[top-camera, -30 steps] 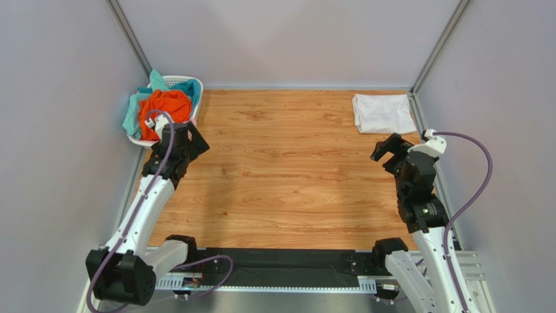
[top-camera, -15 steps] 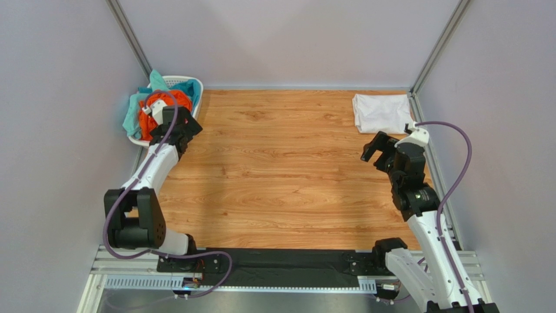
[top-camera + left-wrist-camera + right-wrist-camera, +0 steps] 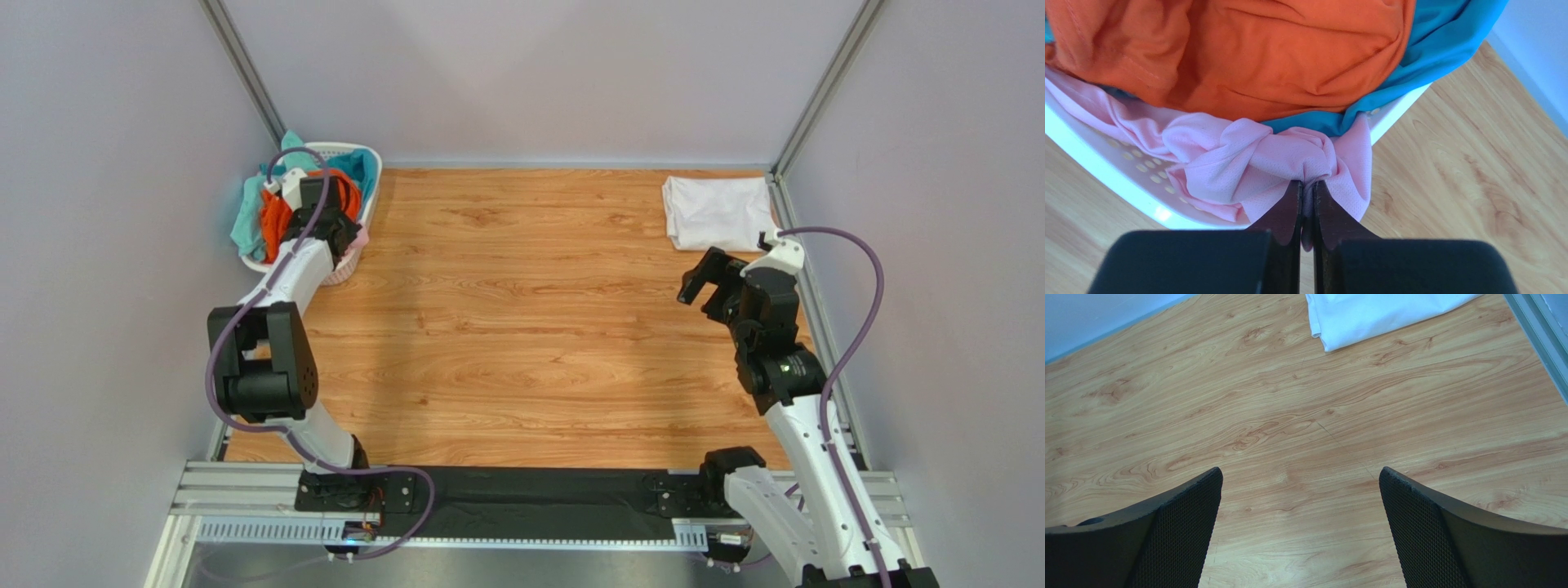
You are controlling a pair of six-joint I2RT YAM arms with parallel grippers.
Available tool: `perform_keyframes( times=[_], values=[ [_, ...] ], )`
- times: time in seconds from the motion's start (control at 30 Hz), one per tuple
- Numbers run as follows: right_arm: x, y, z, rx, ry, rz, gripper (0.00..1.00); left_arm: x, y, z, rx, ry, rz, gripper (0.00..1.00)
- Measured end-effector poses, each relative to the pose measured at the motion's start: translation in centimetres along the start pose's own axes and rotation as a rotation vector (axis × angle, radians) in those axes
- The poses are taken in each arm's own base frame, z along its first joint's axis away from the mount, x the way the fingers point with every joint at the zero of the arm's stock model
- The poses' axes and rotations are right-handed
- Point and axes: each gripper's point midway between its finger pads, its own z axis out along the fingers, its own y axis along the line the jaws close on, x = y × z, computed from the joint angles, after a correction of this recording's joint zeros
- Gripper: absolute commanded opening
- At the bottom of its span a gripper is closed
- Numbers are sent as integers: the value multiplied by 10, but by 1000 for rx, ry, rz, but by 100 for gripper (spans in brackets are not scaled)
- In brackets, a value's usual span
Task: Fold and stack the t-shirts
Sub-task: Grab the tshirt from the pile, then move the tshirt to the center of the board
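Now deeper into far-left corner than a second ago: left gripper (image 3: pixel 1307 196), pinched tight on light pink t-shirt (image 3: pixel 1247 159) draped over basket (image 3: pixel 1106 177) rim, beneath orange t-shirt (image 3: pixel 1260 49) and teal t-shirt (image 3: pixel 1444 43). Looks ready for pull-out. Right gripper (image 3: pixel 1300 496) spread wide, idle near right edge; folded white t-shirt (image 3: pixel 1376 312) at far-right corner.

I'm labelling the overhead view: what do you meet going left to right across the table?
white lattice basket → folded white t-shirt → right arm's purple cable
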Motion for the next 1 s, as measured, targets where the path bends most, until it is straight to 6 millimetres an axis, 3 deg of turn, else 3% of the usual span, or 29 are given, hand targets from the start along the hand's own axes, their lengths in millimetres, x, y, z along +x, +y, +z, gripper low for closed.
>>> perform_keyframes(
  times=[0.13,0.27,0.67,0.8,1.0],
  values=[
    [-1,0,-1,-4,-6,1,100,8,1,-13,42,15,-5,0],
    [-3,2,-4,-16,-14,4,100,-3,-2,-48,116,-13,-32,0],
    [-5,11,-10,-70,-18,8,100,-108,-50,-215,501,-293,-48,0],
    [-7,13,-12,-82,-24,10,100,-156,-77,-277,654,-398,-19,0],
    [-8,15,-15,-94,-30,11,100,-216,-102,-362,832,-571,4,0]
  ],
)
